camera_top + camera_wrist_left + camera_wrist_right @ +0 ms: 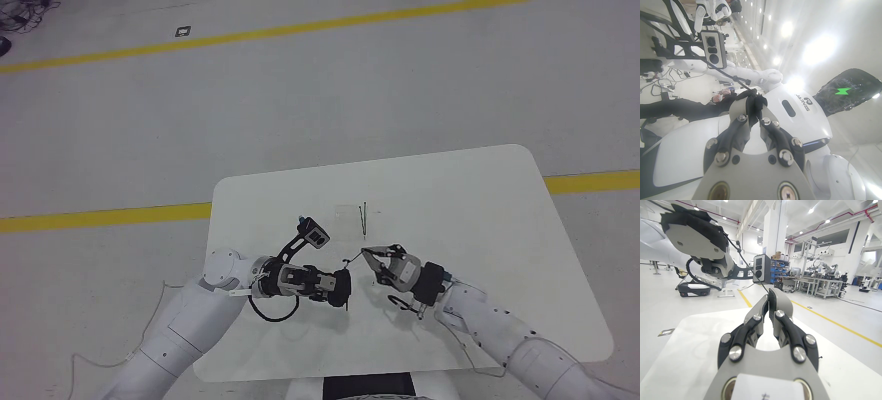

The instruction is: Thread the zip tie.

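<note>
- the left gripper [754,98] hangs over the near part of the table [480,200]. its metal fingers are smooth grey plates on black linkages, pinned with shiny round bolts.
- its fingertips [761,103] are wrapped in frayed black cloth and pressed together, pinching one end of the zip tie [734,77].
- the zip tie is a thin black plastic strand. it runs in the air from the left gripper's cloth-wrapped tips across to the right gripper [769,294], clear of the tabletop.
- two small dark knobs sit along the strand, close to each other - i cannot tell what they are.
- the right gripper is closed too. its ribbed black pads [773,300] meet face to face at the very tip, and the strand comes out from between them.
- seen from above, the two grippers sit just beside each other - the left one nearer the table's front edge, the right one a little farther in and pointing toward it.
- the table is a plain matte white slab with rounded corners.
- two thin dark strips [363,213] lie side by side on it, farther from the robot than both grippers and apart from them.
</note>
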`<state>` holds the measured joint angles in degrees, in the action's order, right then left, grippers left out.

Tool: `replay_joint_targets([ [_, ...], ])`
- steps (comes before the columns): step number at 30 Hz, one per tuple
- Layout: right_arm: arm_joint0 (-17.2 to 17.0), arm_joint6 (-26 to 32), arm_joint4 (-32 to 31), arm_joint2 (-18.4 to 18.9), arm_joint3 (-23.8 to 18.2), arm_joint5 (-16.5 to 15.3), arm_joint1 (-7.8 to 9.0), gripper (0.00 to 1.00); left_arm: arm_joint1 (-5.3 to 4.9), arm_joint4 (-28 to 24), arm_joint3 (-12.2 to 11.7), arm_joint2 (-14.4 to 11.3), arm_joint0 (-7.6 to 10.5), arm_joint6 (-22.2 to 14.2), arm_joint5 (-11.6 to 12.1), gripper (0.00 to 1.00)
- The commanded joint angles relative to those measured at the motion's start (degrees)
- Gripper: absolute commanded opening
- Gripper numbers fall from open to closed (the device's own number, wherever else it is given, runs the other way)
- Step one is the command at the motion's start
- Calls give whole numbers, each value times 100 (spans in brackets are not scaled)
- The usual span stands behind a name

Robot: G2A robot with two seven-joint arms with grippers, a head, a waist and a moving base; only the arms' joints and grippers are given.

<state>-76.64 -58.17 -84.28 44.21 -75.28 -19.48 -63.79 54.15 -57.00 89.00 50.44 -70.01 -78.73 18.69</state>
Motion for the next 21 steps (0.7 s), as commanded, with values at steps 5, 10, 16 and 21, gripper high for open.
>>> replay_joint_targets([
  [5, -68, 56, 2, 83, -24, 0, 13, 0, 0, 0, 0, 0, 0, 0, 0, 0],
  [10, -105, 135, -11, 91, -49, 0, 15, 0, 0, 0, 0, 0, 0, 0, 0, 0],
  [16, -93, 218, -31, 63, -43, 0, 15, 0, 0, 0, 0, 0, 0, 0, 0, 0],
  [21, -67, 382, -119, 48, -43, 0, 26, 0, 0, 0, 0, 0, 0, 0, 0, 0],
])
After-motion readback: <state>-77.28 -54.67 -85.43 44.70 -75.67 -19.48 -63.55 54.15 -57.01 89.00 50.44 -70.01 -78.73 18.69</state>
